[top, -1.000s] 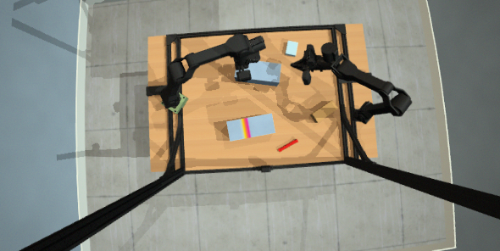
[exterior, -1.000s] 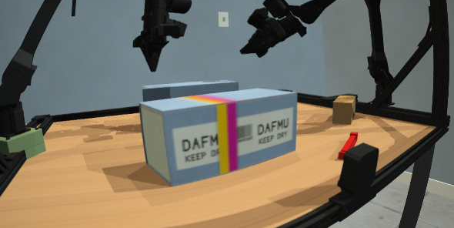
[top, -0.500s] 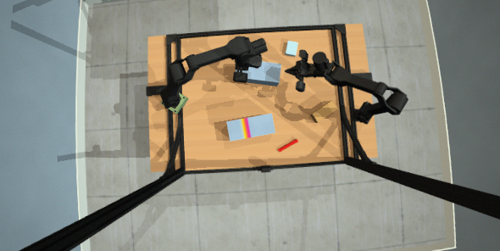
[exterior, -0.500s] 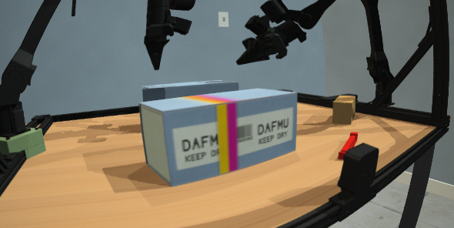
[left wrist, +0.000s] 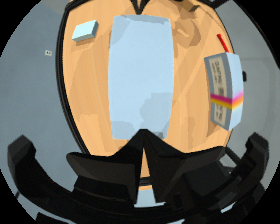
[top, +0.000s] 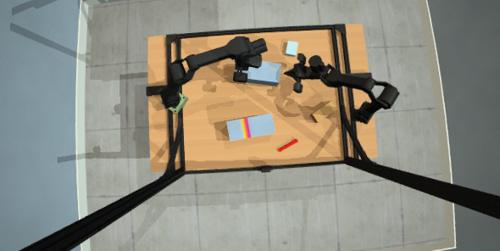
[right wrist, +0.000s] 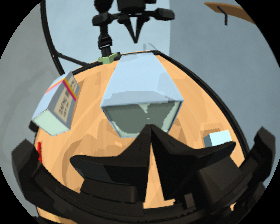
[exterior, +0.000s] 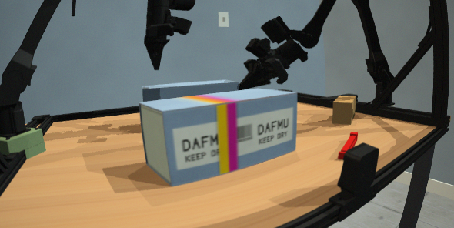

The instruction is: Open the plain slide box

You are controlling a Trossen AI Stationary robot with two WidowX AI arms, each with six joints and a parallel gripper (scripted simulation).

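Note:
The plain blue slide box (top: pixel 264 74) lies at the back of the table, behind the banded box (top: pixel 250 127) with its yellow and pink band. It also shows in the exterior view (exterior: pixel 190 88), in the left wrist view (left wrist: pixel 141 76) and in the right wrist view (right wrist: pixel 141 90). My left gripper (exterior: pixel 156 65) is shut on nothing and points down above the plain box's left end; it also shows in the left wrist view (left wrist: pixel 144 137). My right gripper (exterior: pixel 245 82) is shut on nothing and hangs tilted near the box's right end, whose open face shows in the right wrist view.
A small pale blue block (top: pixel 291 47) lies at the back. A tan box (exterior: pixel 344 108) sits at the right side, a red bar (top: pixel 287 145) lies near the front right, and a green block (top: pixel 178 104) sits at the left rail. A black frame surrounds the table.

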